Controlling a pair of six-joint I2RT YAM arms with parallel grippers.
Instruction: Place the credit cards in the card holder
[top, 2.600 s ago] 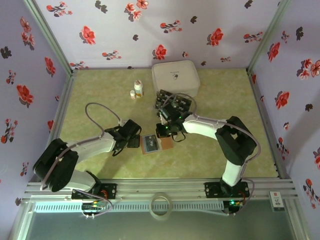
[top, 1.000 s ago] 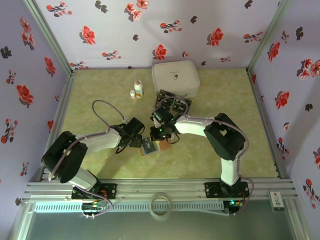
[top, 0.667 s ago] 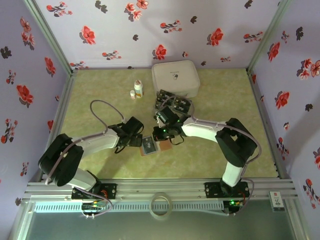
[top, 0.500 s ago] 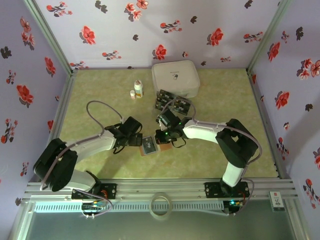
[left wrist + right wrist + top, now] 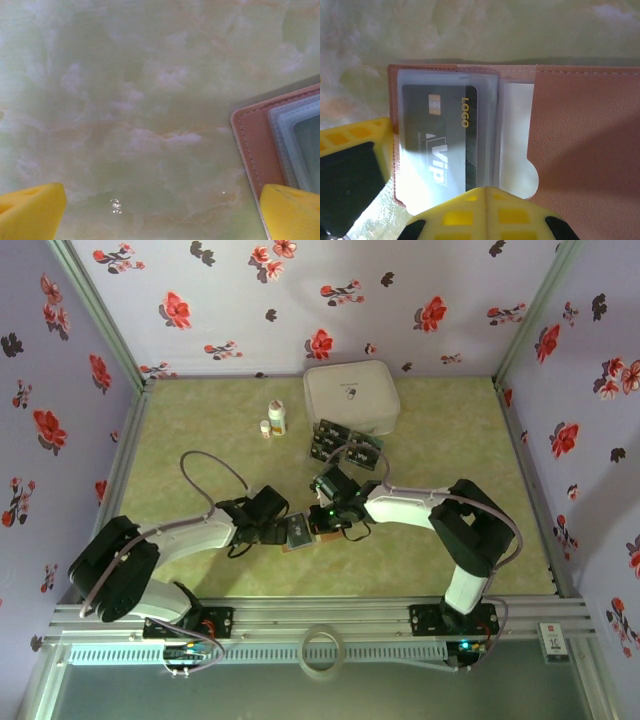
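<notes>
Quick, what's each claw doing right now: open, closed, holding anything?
Left claw: open, holding nothing, beside the card holder.
Right claw: closed, though whether it holds anything cannot be told; it sits over the card holder, where a credit card lies pocketed.

We see the left gripper (image 5: 160,215) spread wide, its yellow fingertips (image 5: 30,210) sitting in the two bottom corners. Between them lies the pale green marbled table (image 5: 140,100). At the right edge shows a corner of the card holder (image 5: 260,145): reddish-brown leather, stitched along its border, with a grey inner pocket (image 5: 300,135) layered on it. The right-hand fingertip overlaps the holder's lower edge; we cannot tell whether they touch.
</notes>
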